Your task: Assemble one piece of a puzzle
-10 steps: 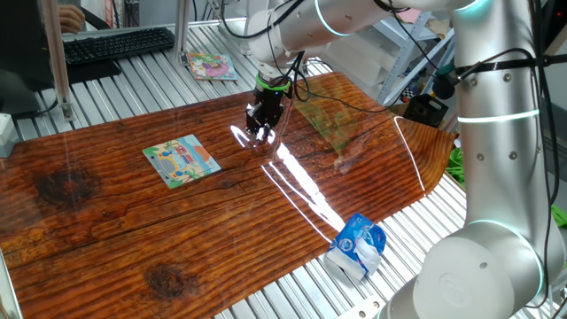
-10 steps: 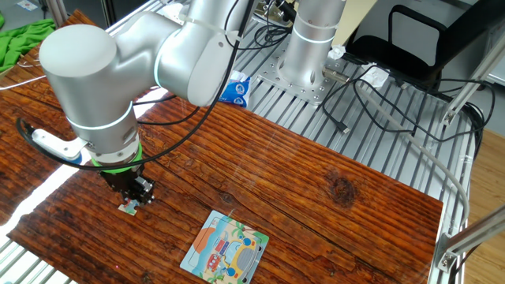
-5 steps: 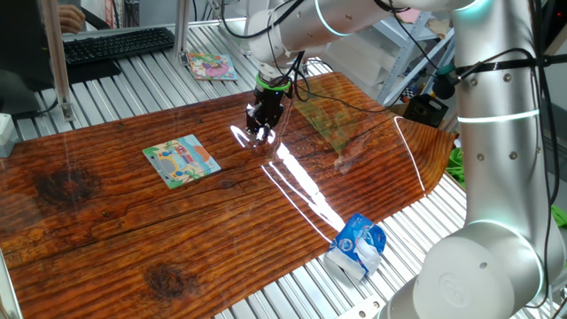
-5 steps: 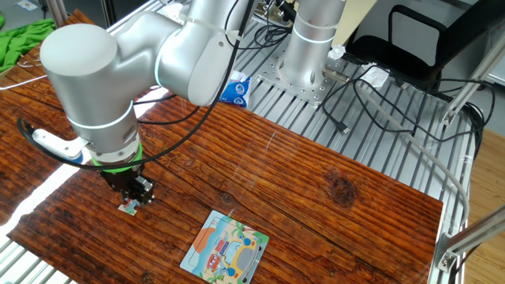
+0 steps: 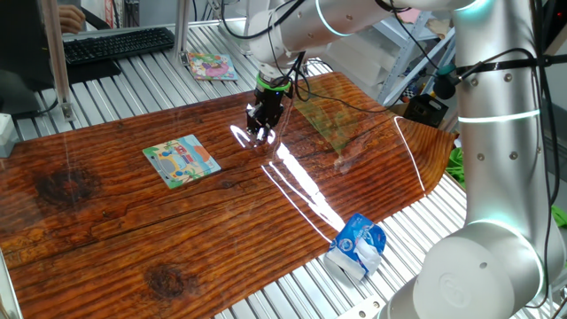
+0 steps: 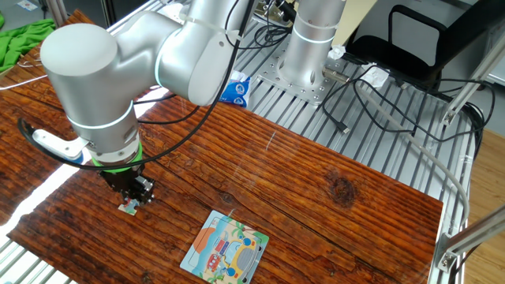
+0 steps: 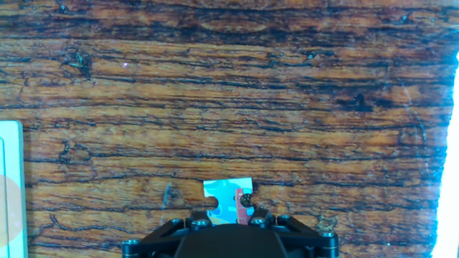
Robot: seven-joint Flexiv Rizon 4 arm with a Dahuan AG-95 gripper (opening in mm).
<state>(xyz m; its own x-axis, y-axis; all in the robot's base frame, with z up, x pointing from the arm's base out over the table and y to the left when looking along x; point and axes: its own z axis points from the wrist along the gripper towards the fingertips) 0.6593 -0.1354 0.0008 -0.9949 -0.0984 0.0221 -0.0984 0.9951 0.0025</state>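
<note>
The gripper (image 5: 262,130) hangs low over the brown wooden table (image 5: 106,221), pointing straight down. A small puzzle piece (image 7: 228,200) sits right at its tip. In the hand view the piece is light blue with a bit of red, and its bottom edge hides behind the black gripper body. In the other fixed view the piece (image 6: 129,207) lies just under the black fingers (image 6: 134,189), on or very near the wood. The fingertips are too small and too hidden to show if they are pinching the piece or spread beside it — it cannot be told.

A green ring sits above the gripper, and the big silver arm (image 6: 118,71) curves up from there.

The puzzle (image 5: 181,159) lies flat on the table, well apart from the gripper. It is a small square board with a cartoon picture in light blue, green and orange and a pale rim. In the other fixed view the puzzle (image 6: 225,246) is near the front edge of the table. In the hand view only its pale edge (image 7: 11,188) shows at the left side.

A bright strip of light shines across the wood by the gripper. A blue and white packet (image 5: 356,245) rests on the metal slats past the table's edge. Another picture board (image 5: 211,65) — pink and green — lies on the slats behind the table, near a black keyboard (image 5: 118,42).
</note>
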